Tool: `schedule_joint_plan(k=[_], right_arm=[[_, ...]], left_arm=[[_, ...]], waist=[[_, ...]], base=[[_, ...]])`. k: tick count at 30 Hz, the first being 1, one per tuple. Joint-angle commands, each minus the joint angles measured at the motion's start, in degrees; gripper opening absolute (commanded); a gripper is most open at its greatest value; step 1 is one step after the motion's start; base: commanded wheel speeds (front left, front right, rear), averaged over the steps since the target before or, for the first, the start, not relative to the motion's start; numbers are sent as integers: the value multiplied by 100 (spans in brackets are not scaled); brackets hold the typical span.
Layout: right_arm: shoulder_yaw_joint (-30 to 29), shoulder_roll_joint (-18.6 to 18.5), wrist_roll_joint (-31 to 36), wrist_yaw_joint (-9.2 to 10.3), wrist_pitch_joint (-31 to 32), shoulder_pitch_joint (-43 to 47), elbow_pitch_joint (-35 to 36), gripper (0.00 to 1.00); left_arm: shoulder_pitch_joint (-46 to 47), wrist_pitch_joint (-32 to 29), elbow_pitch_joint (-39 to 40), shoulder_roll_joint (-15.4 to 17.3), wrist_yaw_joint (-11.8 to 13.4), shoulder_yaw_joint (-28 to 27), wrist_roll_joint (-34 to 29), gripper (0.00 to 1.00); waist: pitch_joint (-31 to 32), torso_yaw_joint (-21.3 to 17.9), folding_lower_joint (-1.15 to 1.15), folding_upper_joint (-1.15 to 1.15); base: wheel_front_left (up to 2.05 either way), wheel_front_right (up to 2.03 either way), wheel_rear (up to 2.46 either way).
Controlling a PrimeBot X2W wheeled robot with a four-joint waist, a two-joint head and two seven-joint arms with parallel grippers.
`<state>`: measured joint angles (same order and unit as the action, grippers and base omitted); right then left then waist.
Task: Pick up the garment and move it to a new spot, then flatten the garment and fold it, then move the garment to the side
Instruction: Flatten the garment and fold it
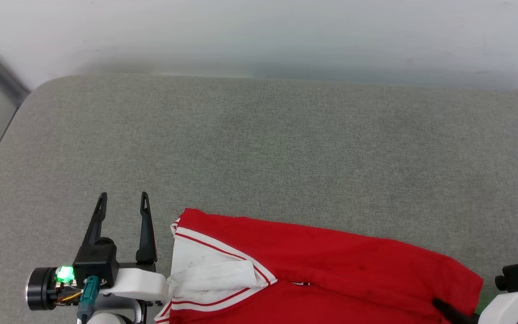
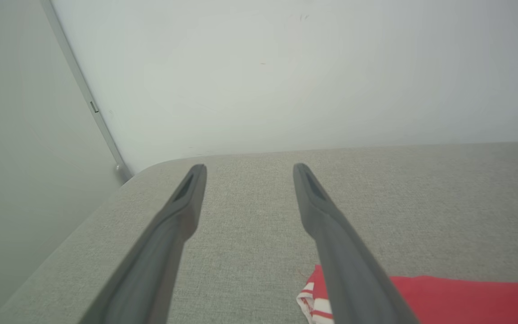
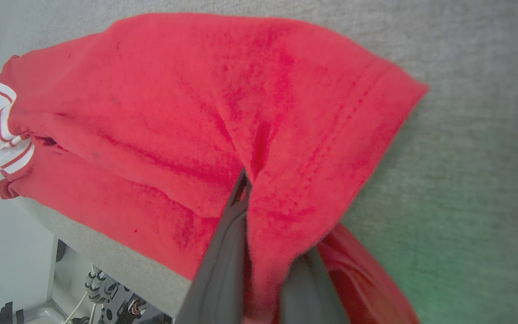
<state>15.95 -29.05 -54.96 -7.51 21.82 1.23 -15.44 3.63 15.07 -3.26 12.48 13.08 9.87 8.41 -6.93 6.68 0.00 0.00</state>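
The garment [image 1: 331, 270], bright red with white striped trim, lay along the near edge of the grey padded surface [image 1: 259, 148], towards the right. I saw my right gripper [image 3: 265, 211] pinched together on a fold of red cloth at the garment's near right corner. My left gripper [image 1: 123, 194] was just left of the white trim, its fingers spread apart.

No writing, label or number can be read anywhere from where I stand. The shirt [image 1: 331, 265] carries a tiny pale mark [image 1: 301, 284] by its striped trim, too small to tell whether it holds letters.
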Motion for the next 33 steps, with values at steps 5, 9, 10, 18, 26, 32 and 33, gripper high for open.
schedule_joint_plan(k=[5, 9, 10, 18, 26, 32, 33], right_arm=[[-170, -228, -3, 8, -129, -98, -127, 0], [-397, -474, 7, 8, -147, -96, -244, 0], [-585, -696, 1, 6, -129, -62, -337, 0], [-519, -1095, 29, 3, 344, 105, 468, 0], [-144, -949, 262, 3, 989, -229, 1836, 0], [587, -736, 645, 3, 1578, -879, 2432, 0], [767, -699, 685, 3, 1682, -1013, 2465, 0]], left_arm=[[-210, 12, 83, -206, -135, -183, -337, 100], [-301, 12, 90, -329, -219, -258, -464, 100], [-367, 13, 71, -379, -296, -320, -514, 100], [-477, 13, 55, -482, -459, -440, -618, 100], [-477, 13, 33, -576, -563, -505, -652, 100], [-329, 13, 27, -662, -652, -500, -677, 100], [-303, 13, 26, -671, -672, -495, -684, 100]], waist=[[90, -12, 0, 0], [159, -26, 0, 0], [232, -36, 0, 0], [378, -76, 0, 0], [356, -41, 0, 0], [189, 66, 0, 0], [155, 90, 0, 0]], base=[[0, 0, 0], [0, 0, 0], [0, 0, 0], [0, 0, 0], [0, 0, 0], [0, 0, 0], [0, 0, 0]])
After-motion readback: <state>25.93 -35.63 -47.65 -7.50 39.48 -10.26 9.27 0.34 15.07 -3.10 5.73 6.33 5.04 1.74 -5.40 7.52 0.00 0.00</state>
